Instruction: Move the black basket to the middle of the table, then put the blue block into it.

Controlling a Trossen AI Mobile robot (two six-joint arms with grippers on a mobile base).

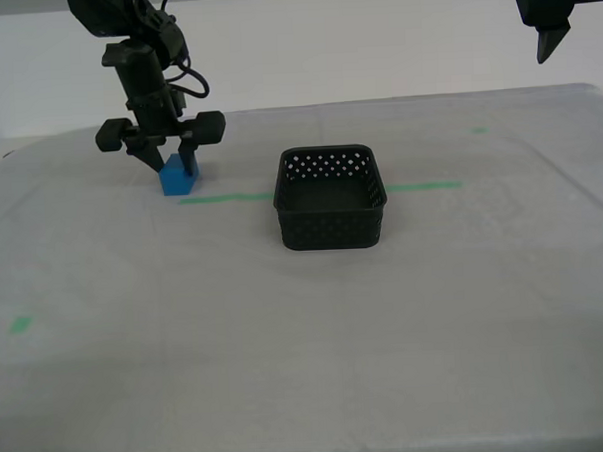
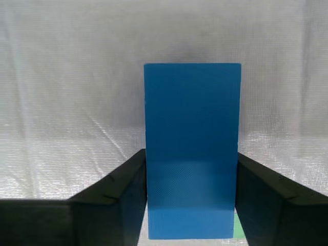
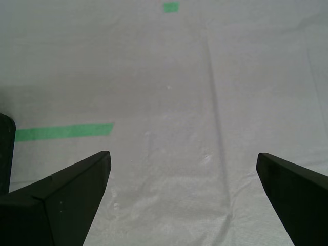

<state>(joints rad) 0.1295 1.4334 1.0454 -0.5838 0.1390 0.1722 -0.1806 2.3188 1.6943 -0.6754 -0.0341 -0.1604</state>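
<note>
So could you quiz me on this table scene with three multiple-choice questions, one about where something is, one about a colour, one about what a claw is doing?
1. Where is the black basket?
A. Near the middle of the table
B. Hanging from a claw
C. On top of the block

2. What colour is the tape strip by the basket?
A. Red
B. Green
C. Yellow

3. What is my second claw doing?
A. Raised, wide open over bare cloth
B. Reaching into the basket
C. Closed around the blue block

Answers:
1 A, the basket stands on the cloth around the table's centre.
2 B, the strip is green in the exterior view.
3 C, the second wrist view shows both fingers against the block's sides.
</note>
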